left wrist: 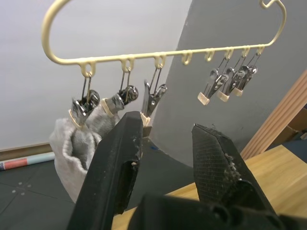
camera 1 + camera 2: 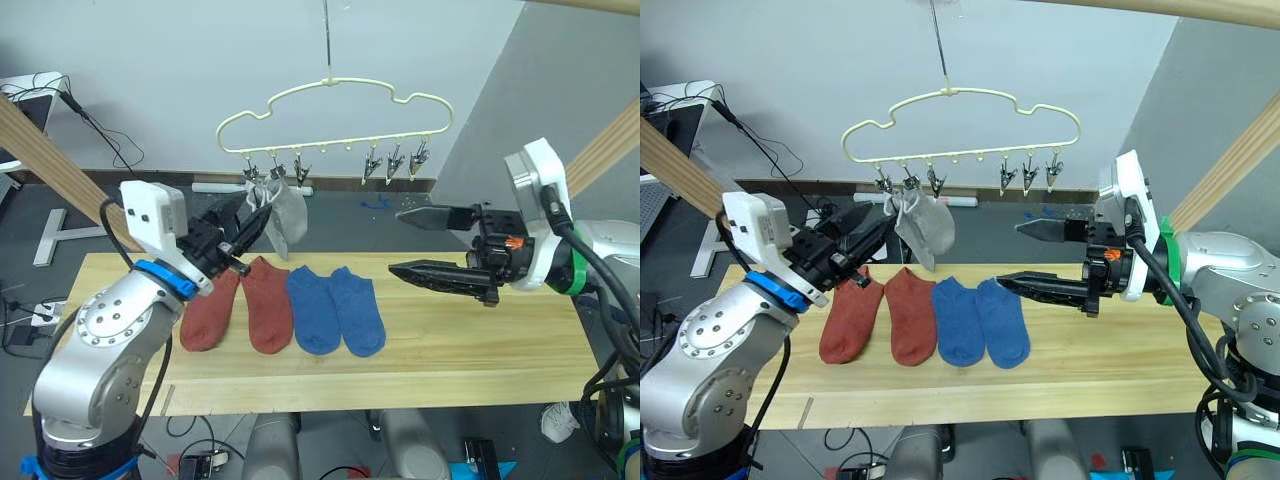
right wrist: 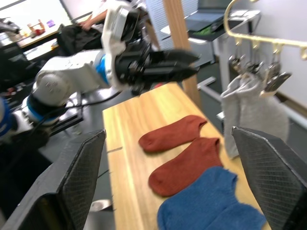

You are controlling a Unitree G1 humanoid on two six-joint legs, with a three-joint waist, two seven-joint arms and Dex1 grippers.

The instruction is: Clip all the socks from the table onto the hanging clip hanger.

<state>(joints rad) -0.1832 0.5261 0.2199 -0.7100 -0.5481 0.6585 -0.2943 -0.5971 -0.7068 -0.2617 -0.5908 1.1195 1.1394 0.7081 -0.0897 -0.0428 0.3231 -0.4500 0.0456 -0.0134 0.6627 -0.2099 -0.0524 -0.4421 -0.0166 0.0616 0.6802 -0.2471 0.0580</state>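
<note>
Two of six done, four left, judging by how things lie. Two light grey fabric ankle socks (image 2: 923, 225) already hanging from the first two metal clips at the robot's left end of the pale yellow plastic clip hanger (image 2: 960, 128), bunched together and drooping just above the far edge of the wide light wooden plank table (image 2: 1110, 350). Probably one clip per sock, going by the left wrist view, though the fabric folds there make it hard to say for sure. A third clip beside them empty, then bare loops, then three more empty clips grouped at the right end.

On the tabletop, in a neat row, toes toward the robot: two rust-red ankle socks (image 2: 880, 313) on the left, two blue ankle socks (image 2: 982, 320) touching side by side just right of them. None of the four lifted or gripped.

Left black two-fingered gripper (image 2: 250, 226) raised near the grey socks and the third clip, jaws parted a little, nothing between them. Right black two-fingered gripper (image 2: 1032, 255) held level above the table just right of the blue socks, jaws spread wide, empty as well.

Next in order, by this reading: picking a sock from the row and bringing it up to a free clip.
</note>
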